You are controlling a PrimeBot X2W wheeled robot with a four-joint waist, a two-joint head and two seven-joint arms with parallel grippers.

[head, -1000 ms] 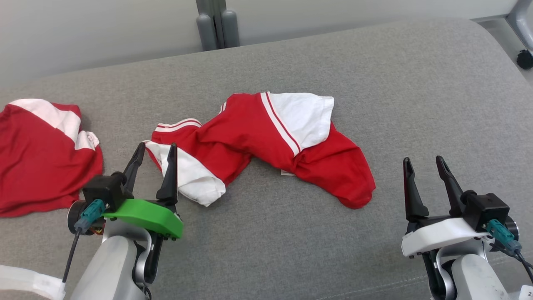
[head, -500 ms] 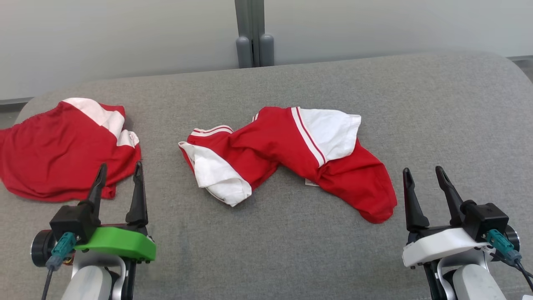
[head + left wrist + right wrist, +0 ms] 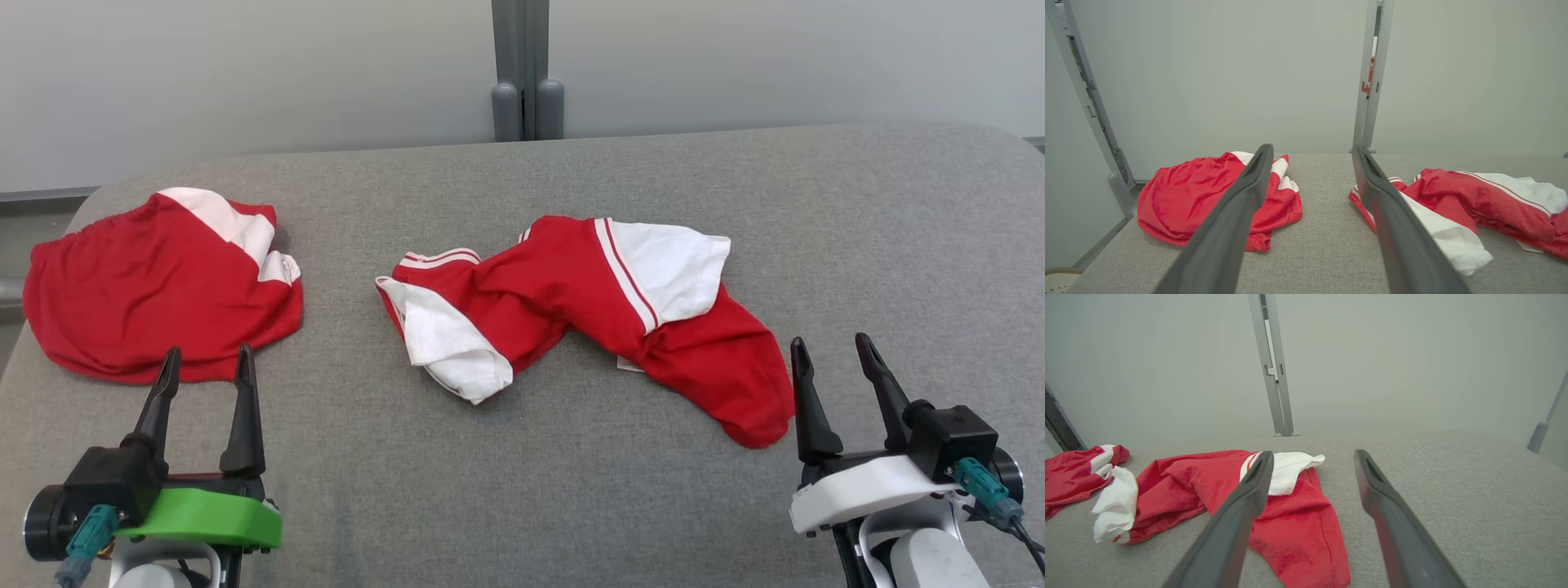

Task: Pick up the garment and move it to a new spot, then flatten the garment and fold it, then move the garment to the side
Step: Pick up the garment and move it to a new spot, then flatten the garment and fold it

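Garment (image 3: 588,310) (crumpled, red-white) at middle of cushion (image 3: 522,490); second red garment (image 3: 155,294) by left edge. Left gripper (image 3: 208,351), right gripper (image 3: 829,340) at front edge, jaws wide.

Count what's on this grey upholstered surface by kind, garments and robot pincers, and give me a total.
Red-and-white fabric garments: 2, the crumpled garment in the middle and the bunched garment at the robot's left.
Dark two-fingered pincers: 2, the left pincer and the right pincer, both open and empty.
Total: 4.
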